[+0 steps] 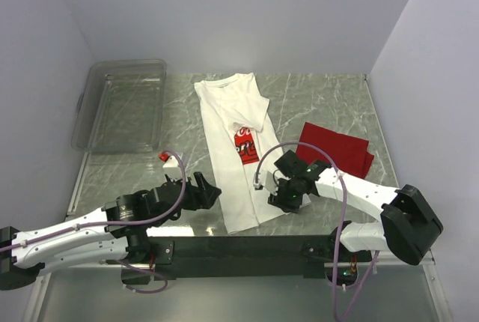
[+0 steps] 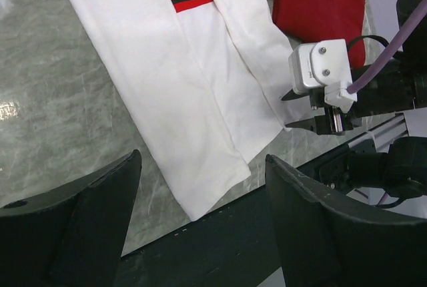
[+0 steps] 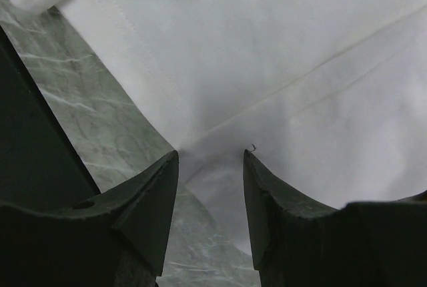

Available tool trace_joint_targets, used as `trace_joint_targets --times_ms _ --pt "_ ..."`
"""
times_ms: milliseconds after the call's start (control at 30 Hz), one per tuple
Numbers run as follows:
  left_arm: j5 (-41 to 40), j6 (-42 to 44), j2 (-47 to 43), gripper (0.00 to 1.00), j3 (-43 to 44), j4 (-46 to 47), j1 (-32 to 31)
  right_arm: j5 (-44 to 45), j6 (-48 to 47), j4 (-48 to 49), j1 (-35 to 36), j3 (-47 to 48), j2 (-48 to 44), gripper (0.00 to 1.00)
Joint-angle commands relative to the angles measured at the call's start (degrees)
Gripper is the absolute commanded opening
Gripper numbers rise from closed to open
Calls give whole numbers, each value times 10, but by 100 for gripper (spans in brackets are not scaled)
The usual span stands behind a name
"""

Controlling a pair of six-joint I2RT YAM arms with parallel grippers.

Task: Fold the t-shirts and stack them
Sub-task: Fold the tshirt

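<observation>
Marble table (image 1: 322,105) | bin (image 1: 123,108) far-left | left jaws wide | right jaws half-open over white shirt (image 1: 228,112)

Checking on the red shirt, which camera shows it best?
The top camera: it shows most of the red shirt. The left wrist view catches only part of it; the right wrist view shows none of it.

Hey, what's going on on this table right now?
Two robot arms are folding t-shirts. The white shirt lies folded lengthwise into a strip. The right gripper, open, sits at its near right hem. The left gripper hangs open off its left edge, holding nothing. The red shirt lies folded alongside.
</observation>
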Motion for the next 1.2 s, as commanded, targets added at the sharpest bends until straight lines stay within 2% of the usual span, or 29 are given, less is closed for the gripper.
trace_joint_targets --times_ms 0,167,267,367,433,467,600,833,967,1033,1067,1167 --pt "-17 -15 2 80 7 -6 1 22 28 19 21 0 -13 51" --pt "-13 -12 2 80 7 0 1 43 41 24 38 4 23 49" --pt "-13 -14 -2 80 6 -2 1 52 49 27 40 5 36 43" --pt "-12 -16 -9 80 1 -2 1 56 55 27 40 7 41 34" --pt "-12 -18 -15 80 0 -4 1 55 56 22 40 10 43 24" --pt "-11 -18 -16 80 0 -5 1 52 56 15 40 13 42 14" --pt "-8 -17 -21 80 2 -9 1 27 54 -16 41 38 20 2" --pt "-4 -11 -24 80 4 -13 1 -33 57 -59 55 78 10 4" --pt "16 -3 -19 81 -1 -1 1 -25 59 -54 76 71 30 6" --pt "26 6 -10 81 1 2 1 -19 49 -58 77 66 46 15" --pt "38 11 -7 81 1 4 1 -6 45 -61 77 65 51 30" --pt "73 39 8 81 6 11 1 24 29 -72 76 58 44 49"
